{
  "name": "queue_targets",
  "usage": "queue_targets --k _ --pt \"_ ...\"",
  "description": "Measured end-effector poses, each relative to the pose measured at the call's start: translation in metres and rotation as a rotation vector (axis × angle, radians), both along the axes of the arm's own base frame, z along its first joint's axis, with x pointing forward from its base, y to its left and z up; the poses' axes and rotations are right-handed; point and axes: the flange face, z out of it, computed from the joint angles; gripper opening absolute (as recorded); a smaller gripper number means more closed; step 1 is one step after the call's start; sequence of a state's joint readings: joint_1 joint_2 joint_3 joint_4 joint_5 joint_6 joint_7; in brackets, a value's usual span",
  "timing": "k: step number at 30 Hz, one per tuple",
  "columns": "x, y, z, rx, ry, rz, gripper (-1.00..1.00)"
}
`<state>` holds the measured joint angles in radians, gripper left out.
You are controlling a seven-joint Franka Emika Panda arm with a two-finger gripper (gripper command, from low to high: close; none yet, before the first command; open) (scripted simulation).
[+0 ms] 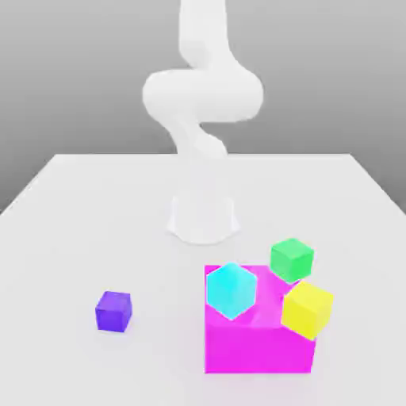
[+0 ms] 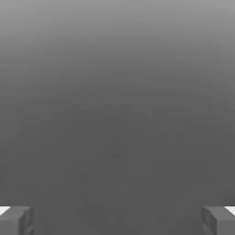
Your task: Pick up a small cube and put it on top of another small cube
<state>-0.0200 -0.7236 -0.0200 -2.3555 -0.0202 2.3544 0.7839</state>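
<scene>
Small cube, violet-purple, plain-faced: one, the small violet-purple cube [image 1: 113, 311], on the pale tabletop [image 1: 151, 246] toward the exterior view's left; well apart from the magenta block and the other cubes; one face lighter than the rest.
Small cube, bright green, plain-faced: one, the small bright green cube [image 1: 291, 260], at the exterior view's right, near the far right corner of the magenta block as seen there; contact with the block cannot be told.
Block, magenta, box-shaped: one, the large magenta block [image 1: 258, 349], on the tabletop, right of centre in the exterior view; much larger than any of the cubes.
Cube, cyan: one, the bright cyan cube [image 1: 231, 291], seen corner-on against the top of the block, toward its left side in the exterior view.
Cube, yellow: one, the bright yellow cube [image 1: 307, 309], overlapping the block's right edge in the exterior view, just below the green cube there; what bears it cannot be told.
Arm, white, jointed: one, the smooth white robot arm [image 1: 202, 95], above its white base beyond the block and cubes.
Tool, two-fingered: one, the grey gripper [image 2: 117, 221], in the hand view; fingers [image 2: 16, 220] spread wide, plain grey backdrop between them, grip empty.
</scene>
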Motion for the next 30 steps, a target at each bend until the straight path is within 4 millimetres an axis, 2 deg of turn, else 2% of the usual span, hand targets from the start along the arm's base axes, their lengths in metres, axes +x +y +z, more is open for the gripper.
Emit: queue_targets --k 4,6,9,13,15,18,20,26,27,30 --pt "0.039 -0.037 -0.099 -0.020 0.149 -0.038 0.00" --pt "0.048 -0.056 -0.149 -0.023 0.221 -0.054 0.00" --pt "0.049 -0.084 -0.224 -0.020 0.330 -0.075 0.00" --pt "0.028 -0.116 -0.325 0.002 0.480 -0.100 0.00" --pt "0.007 -0.128 -0.373 0.020 0.556 -0.110 0.00" --pt "-0.032 -0.143 -0.436 0.058 0.661 -0.130 0.00" --pt "-0.050 -0.144 -0.466 0.075 0.704 -0.130 0.00" --pt "-0.055 -0.143 -0.523 0.077 0.719 -0.127 0.00" --pt "-0.056 -0.143 -0.530 0.077 0.719 -0.127 -1.00" --pt "-0.056 -0.143 -0.530 0.077 0.719 -0.127 -1.00"
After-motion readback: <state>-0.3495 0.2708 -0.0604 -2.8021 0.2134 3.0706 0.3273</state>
